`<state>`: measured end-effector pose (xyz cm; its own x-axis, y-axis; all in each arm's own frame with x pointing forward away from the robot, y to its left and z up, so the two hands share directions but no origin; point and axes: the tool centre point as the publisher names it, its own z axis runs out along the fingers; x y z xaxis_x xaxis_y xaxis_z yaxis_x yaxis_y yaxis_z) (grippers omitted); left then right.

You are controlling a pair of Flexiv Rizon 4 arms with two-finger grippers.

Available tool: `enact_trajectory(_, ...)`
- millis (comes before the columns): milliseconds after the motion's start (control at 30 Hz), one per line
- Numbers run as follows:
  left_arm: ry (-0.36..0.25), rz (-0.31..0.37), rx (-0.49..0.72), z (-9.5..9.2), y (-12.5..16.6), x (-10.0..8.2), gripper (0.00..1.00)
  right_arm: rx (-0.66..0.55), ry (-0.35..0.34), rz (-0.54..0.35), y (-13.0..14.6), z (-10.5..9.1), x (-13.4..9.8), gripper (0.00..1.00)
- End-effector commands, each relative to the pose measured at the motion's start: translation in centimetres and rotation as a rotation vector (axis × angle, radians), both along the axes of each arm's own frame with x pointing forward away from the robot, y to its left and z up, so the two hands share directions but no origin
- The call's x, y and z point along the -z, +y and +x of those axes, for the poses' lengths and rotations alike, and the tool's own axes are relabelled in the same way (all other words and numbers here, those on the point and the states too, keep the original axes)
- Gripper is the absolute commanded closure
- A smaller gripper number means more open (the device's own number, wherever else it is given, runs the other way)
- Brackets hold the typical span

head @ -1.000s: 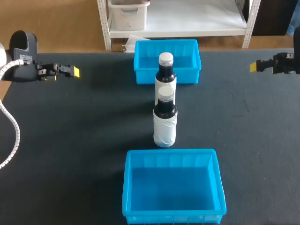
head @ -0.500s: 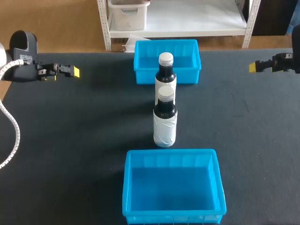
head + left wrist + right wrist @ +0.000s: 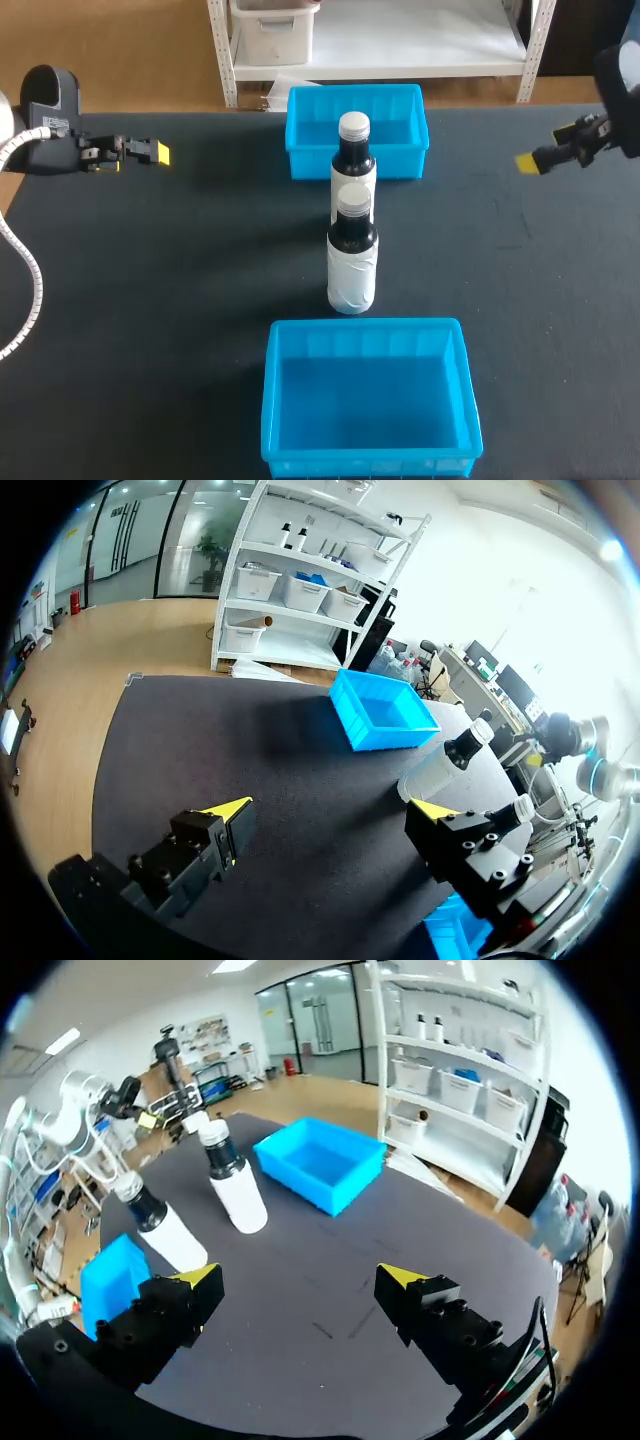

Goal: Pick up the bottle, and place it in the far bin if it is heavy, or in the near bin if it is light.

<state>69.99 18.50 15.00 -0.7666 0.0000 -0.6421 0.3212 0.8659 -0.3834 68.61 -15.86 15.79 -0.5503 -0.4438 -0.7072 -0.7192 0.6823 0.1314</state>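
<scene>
Moved: the right hand [image 3: 530,162] has come in from the right edge of the table [image 3: 180,280] over the last second. It now sits a little further inward and closer to the near edge, angled toward the middle.
Right grip: released, with fingers spread wide and nothing between them (the right wrist view shows both bottles ahead of it, well clear of the tips).
Unmoved: the left hand [image 3: 158,152] is where it was, over the far left part of the table, also released and empty.
Bottles: neither has shifted. The near bottle [image 3: 352,262] stands upright at the table's middle, with the far bottle [image 3: 354,150] upright right behind it. The far bottle may be touching the front wall of the far bin [image 3: 300,140], though the head view does not settle that.
Bins: the far bin sits at the far edge and the near bin [image 3: 275,400] at the near edge — both empty and in line with the bottles.
Meaning: this looks like the start of the reach, with the right arm doing the pick — nothing is grasped yet, so the weight is still unknown. Which of the two bottles it is aiming for cannot be told.
</scene>
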Motion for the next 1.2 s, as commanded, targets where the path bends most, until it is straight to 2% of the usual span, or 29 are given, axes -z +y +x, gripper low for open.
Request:
enact_trajectory(33,0.000,0.000,0.000,0.0,0.0,0.0,0.00,-0.885,0.095,0.039,-0.4,0.5,-0.1,0.00)
enact_trajectory(367,0.000,0.000,0.000,0.0,0.0,0.0,0.00,-0.885,0.095,0.039,-0.4,0.5,-0.1,0.00)
enact_trajectory(400,0.000,0.000,0.000,0.0,0.0,0.0,0.00,-0.920,0.045,0.031,0.1,0.4,-0.1,0.00)
enact_trajectory(467,0.000,0.000,0.000,0.0,0.0,0.0,0.00,-0.944,0.003,0.016,1.0,0.2,0.0,0.00)
enact_trajectory(667,0.000,0.000,0.000,0.0,0.0,0.0,0.00,-0.941,-0.084,-0.007,4.3,-1.2,0.6,0.00)
enact_trajectory(767,0.000,0.000,0.000,0.0,0.0,0.0,0.00,-0.935,-0.116,0.028,6.0,-2.1,0.8,0.00)
enact_trajectory(1000,0.000,0.000,0.000,0.0,0.0,0.0,0.00,-0.902,-0.096,0.011,9.8,-4.0,1.2,0.00)
enact_trajectory(1200,0.000,0.000,0.000,0.0,0.0,0.0,0.00,-0.849,-0.116,0.032,12.4,-5.6,1.5,0.00)
